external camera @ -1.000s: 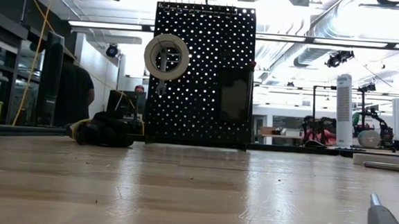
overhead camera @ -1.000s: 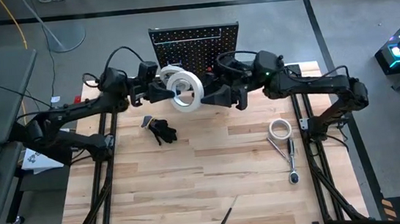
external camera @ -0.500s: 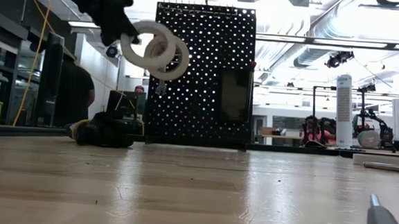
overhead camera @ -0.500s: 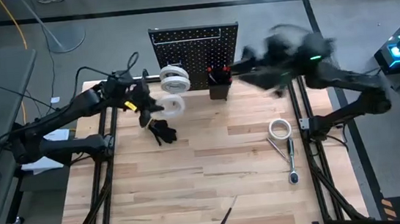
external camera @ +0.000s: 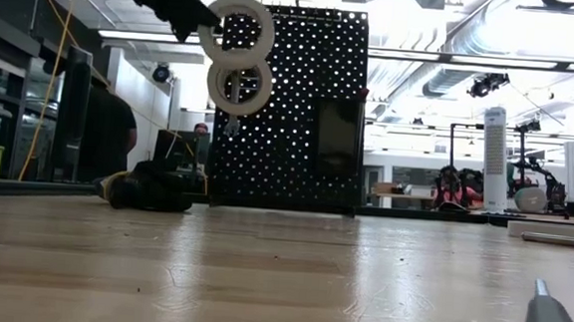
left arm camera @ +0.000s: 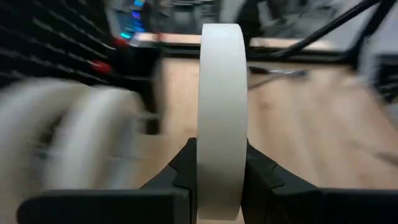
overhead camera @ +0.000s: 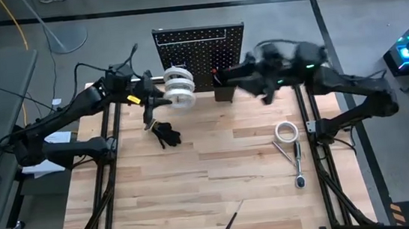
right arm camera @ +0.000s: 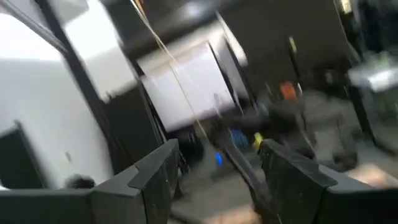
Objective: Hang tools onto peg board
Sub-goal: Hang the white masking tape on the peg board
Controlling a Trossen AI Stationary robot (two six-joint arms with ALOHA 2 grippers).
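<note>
- A white tape roll (left arm camera: 221, 118) is pinched on edge between the fingers of the left gripper (overhead camera: 159, 96), held high in front of the peg board (overhead camera: 199, 43), just above two tape rolls (external camera: 239, 83) already hanging there.
- The right gripper (overhead camera: 225, 77) is seen near the small black bin (overhead camera: 224, 91) on the board's front, its fingers spread with nothing between them.
- On the wooden table (overhead camera: 211, 181), a black bundle (overhead camera: 166, 135) lies left of centre; a fourth tape roll (overhead camera: 286, 130) and a silver ratchet (overhead camera: 297, 162) lie at the right, well apart from the board.
- A slim screwdriver (overhead camera: 231, 222) lies near the front edge.
- The middle of the table is bare wood.
- Beyond the table, a workshop with desks is seen, and a person in dark clothing (external camera: 104, 135) at the left.
</note>
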